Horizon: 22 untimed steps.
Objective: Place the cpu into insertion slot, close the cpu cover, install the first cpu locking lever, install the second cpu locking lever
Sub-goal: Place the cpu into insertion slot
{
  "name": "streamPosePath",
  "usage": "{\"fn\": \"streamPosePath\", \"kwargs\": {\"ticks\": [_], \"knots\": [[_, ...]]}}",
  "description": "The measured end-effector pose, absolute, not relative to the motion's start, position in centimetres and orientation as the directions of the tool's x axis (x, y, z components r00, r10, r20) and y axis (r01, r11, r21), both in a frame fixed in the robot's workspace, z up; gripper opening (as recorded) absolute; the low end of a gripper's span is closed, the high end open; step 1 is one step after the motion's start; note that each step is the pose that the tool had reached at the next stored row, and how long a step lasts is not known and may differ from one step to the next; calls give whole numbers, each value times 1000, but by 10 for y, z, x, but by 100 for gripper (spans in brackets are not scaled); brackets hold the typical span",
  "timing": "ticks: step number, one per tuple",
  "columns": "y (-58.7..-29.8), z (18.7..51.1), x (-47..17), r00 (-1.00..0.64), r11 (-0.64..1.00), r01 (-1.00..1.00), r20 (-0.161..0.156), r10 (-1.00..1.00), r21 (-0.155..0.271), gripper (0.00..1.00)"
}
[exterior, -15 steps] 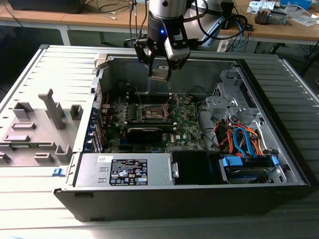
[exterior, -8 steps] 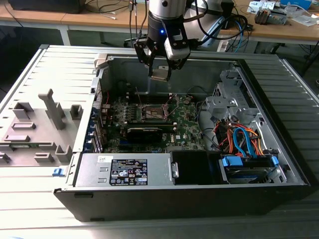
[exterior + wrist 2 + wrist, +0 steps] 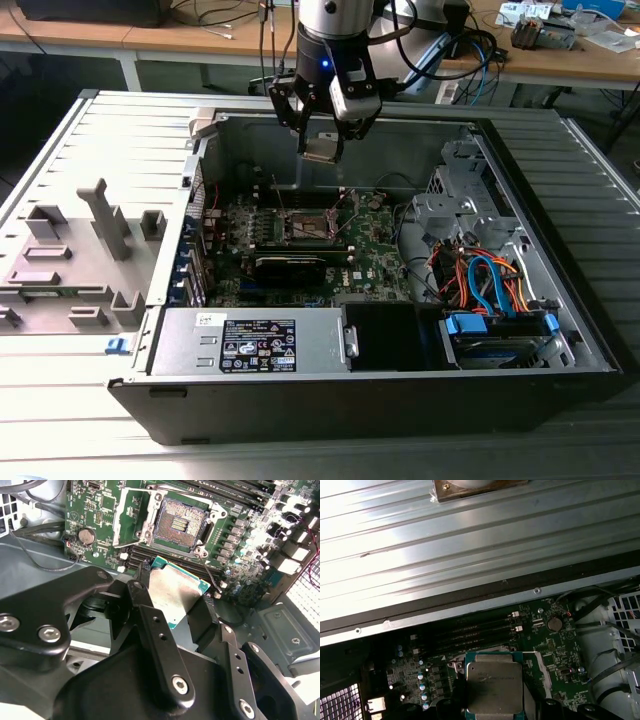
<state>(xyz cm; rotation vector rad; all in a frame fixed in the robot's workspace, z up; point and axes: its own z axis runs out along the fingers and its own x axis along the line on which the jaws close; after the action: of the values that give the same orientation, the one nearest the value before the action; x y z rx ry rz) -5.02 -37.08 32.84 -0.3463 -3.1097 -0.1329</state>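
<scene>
My gripper (image 3: 322, 148) hangs above the open computer case, shut on the cpu (image 3: 321, 151), a flat square chip with a silver-grey lid and a green rim. In the second wrist view the black fingers (image 3: 142, 587) clamp the cpu (image 3: 172, 592) by two opposite edges, level and well above the board. The insertion slot (image 3: 181, 522) lies uncovered on the green motherboard, its brownish contact field bare inside a silver rim. The cpu cover (image 3: 129, 517) stands swung open beside it. From the exterior view the insertion slot (image 3: 308, 225) is below and slightly nearer than the gripper. The first wrist view looks onto the cpu (image 3: 495, 687) from above.
A long black card (image 3: 290, 265) lies just in front of the slot. The power supply (image 3: 250, 342) fills the case front, and a drive bay with blue and orange cables (image 3: 490, 285) is at the exterior view's right. Grey fixtures (image 3: 80, 250) stand outside at the left. A coin battery (image 3: 86, 535) sits by the socket.
</scene>
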Motion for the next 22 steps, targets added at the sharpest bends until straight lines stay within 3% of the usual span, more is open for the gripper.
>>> {"fn": "streamPosePath", "kwargs": {"ticks": [22], "knots": [[-371, 328, -50, -972, 969, 233, 19, 232, 83, 54]]}}
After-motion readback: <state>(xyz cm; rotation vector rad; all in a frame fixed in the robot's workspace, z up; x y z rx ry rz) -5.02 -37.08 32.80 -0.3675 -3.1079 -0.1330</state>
